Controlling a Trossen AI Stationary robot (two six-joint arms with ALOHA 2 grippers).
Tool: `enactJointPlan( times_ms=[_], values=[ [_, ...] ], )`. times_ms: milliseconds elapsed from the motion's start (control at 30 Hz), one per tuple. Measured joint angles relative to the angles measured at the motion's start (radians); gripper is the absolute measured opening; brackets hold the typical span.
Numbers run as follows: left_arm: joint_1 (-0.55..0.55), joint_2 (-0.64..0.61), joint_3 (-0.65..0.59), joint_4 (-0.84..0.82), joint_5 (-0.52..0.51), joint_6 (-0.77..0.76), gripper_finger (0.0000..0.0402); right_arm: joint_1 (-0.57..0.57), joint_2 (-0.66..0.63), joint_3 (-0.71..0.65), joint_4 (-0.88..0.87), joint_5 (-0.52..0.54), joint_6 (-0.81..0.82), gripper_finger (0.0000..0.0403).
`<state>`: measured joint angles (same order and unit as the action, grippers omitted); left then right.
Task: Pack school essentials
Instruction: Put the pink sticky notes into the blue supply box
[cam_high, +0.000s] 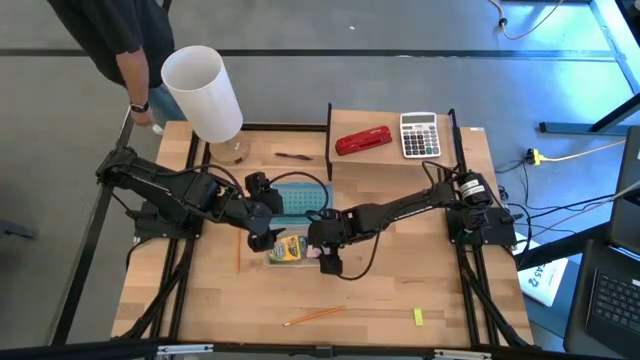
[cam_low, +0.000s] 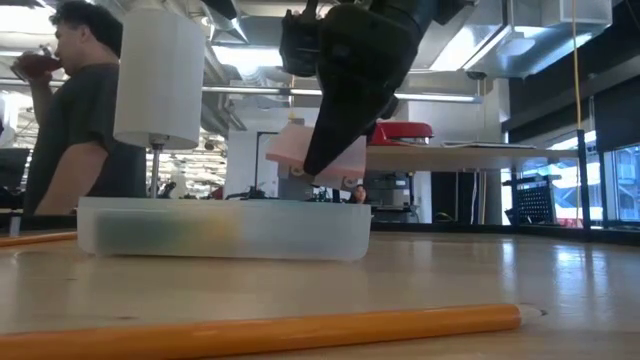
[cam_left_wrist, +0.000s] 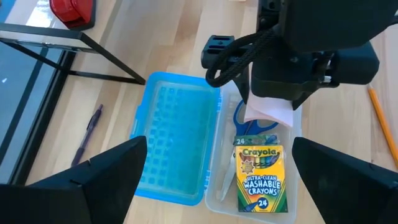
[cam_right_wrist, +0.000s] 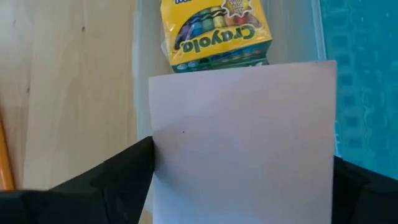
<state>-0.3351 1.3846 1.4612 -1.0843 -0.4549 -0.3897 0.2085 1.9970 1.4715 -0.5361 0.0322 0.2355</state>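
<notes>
The right hand (cam_low: 325, 165) gripped a pale pink square sticky-note pad (cam_right_wrist: 242, 146) between its two dark fingers, holding it just above a clear plastic pencil case (cam_left_wrist: 214, 186) near the middle of the wooden worktop (cam_high: 400, 290). Inside that case lay a green-yellow cardboard crayon box (cam_left_wrist: 259, 178), with blue-handled scissors (cam_left_wrist: 249, 124) showing beyond it; the case's blue lid (cam_left_wrist: 171, 143) lay open beside it. The left hand (cam_high: 263, 235) hovered over the case with its fingers spread wide, holding nothing. Orange pencils (cam_high: 312, 316) lay loose on the worktop near a tiny yellow block (cam_high: 418, 316).
</notes>
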Motion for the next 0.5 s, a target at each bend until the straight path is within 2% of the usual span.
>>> enactJointPlan(
  times_ms=[500],
  values=[
    [0.000,0.000,0.000,0.001,0.000,0.001,0.0396,-0.001,0.000,0.000,0.011,-0.007,-0.026,0.0327]
  ],
)
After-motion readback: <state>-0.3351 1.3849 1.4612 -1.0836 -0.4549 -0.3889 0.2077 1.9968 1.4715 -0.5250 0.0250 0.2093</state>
